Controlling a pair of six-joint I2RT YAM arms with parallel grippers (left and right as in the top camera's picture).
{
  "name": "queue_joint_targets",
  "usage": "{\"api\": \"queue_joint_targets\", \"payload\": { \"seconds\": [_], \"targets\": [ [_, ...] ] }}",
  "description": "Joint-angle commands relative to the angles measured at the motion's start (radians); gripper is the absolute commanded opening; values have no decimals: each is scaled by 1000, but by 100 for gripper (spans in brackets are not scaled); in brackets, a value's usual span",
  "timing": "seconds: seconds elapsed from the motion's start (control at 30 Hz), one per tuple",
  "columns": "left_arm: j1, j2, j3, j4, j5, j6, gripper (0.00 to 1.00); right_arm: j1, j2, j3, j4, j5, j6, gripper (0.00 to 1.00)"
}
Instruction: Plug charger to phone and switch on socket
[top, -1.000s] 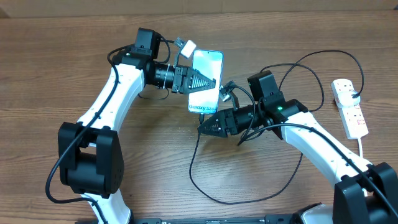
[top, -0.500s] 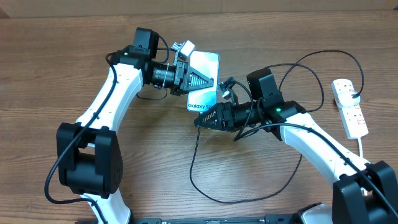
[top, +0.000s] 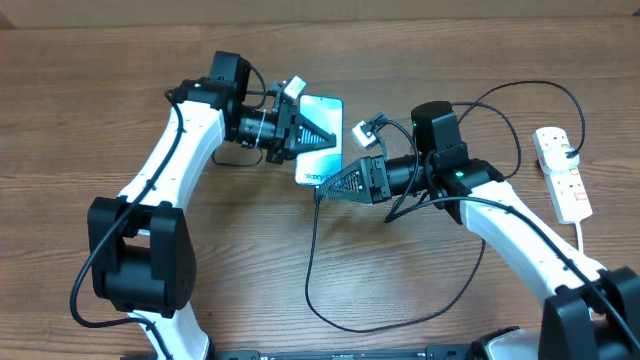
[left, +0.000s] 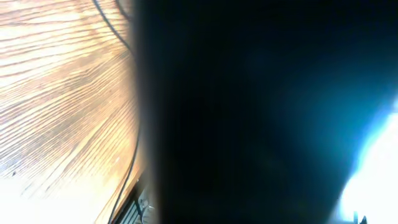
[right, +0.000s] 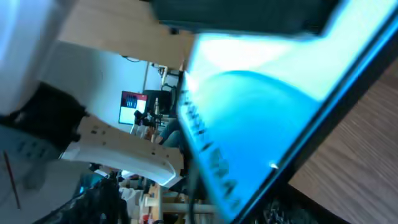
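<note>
The left arm (top: 175, 160) bends toward the far edge. The left gripper (top: 312, 132) clamps the phone (top: 320, 165) over the middle of the desk (top: 80, 120). The phone's long axis runs far to near, screen up, lettered end nearest. The right arm (top: 510, 225) extends leftward. The right gripper (top: 322, 192), partly open, reaches for the charger (top: 308, 270) tip at that end. The socket (top: 563, 175) lies by the right edge.

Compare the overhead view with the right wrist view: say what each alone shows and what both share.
Only overhead: the left end effector gripping the phone, the charger looping down from the right end effector, and the socket near the table's right edge. Only right wrist: the lit blue screen up close, with a blurred room beyond it. Both: the phone and the wooden table.
</note>
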Motion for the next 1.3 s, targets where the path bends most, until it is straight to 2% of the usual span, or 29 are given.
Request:
{"api": "queue_joint_targets", "payload": {
  "seconds": [0.0, 0.1, 0.23, 0.5, 0.67, 0.83, 1.27],
  "targets": [
    [21, -7, 0, -15, 29, 37, 4, -18, -52, 24, 2, -12, 17, 72],
    [21, -7, 0, -13, 62, 36, 4, -14, -52, 24, -10, 11, 76, 72],
    [21, -7, 0, -7, 71, 35, 4, 5, -52, 24, -35, 65, 150, 63],
    [21, -7, 0, 86, 110, -51, 4, 51, -52, 24, -34, 179, 213, 48],
    [21, -7, 0, 93, 138, -55, 4, 58, -52, 24, -31, 199, 215, 42],
    [21, -7, 0, 92, 145, -55, 5, 58, -52, 24, -31, 198, 215, 31],
    [23, -7, 0, 92, 149, -101, 4, 59, -52, 24, 24, 148, 253, 34]
  ]
}}
